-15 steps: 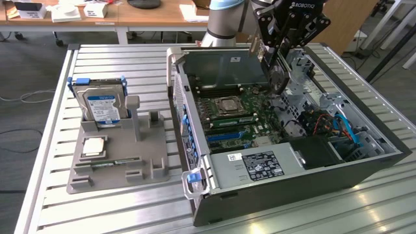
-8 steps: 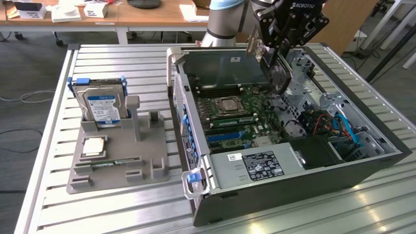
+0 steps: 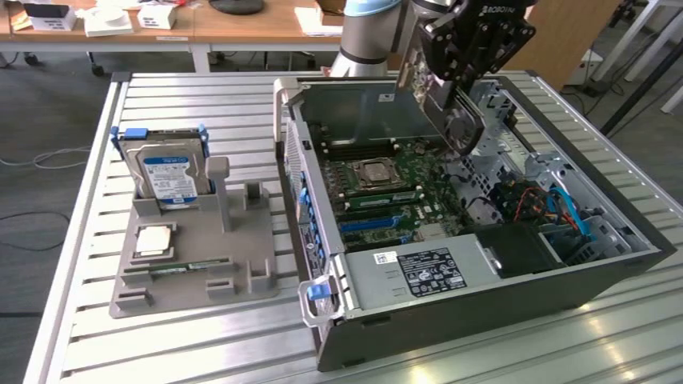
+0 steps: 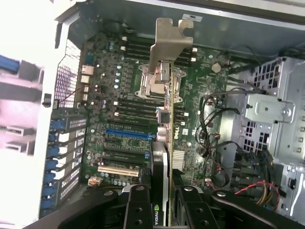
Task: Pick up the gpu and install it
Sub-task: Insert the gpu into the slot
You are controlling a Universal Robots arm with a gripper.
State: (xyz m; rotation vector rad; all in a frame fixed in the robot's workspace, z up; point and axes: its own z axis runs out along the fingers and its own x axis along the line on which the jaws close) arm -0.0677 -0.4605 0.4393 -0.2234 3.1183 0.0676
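My gripper (image 3: 453, 84) hangs over the open computer case (image 3: 597, 264), shut on the gpu (image 3: 461, 124). The dark card hangs below the fingers, tilted, above the motherboard (image 3: 385, 192) and apart from it. In the wrist view the gpu (image 4: 166, 143) shows edge-on between the black fingers (image 4: 138, 205), with its pale metal bracket (image 4: 169, 43) at the far end. It hovers near the CPU socket (image 4: 159, 78) and crosses the end of a blue expansion slot (image 4: 128, 135).
A grey fixture tray (image 3: 181, 264) at the exterior view's left holds a hard drive with a blue label (image 3: 165, 172), a CPU (image 3: 155, 238) and a memory stick (image 3: 187, 268). Inside the case are a power supply (image 3: 421, 272), cables (image 4: 214, 138) and a drive cage (image 4: 271, 109).
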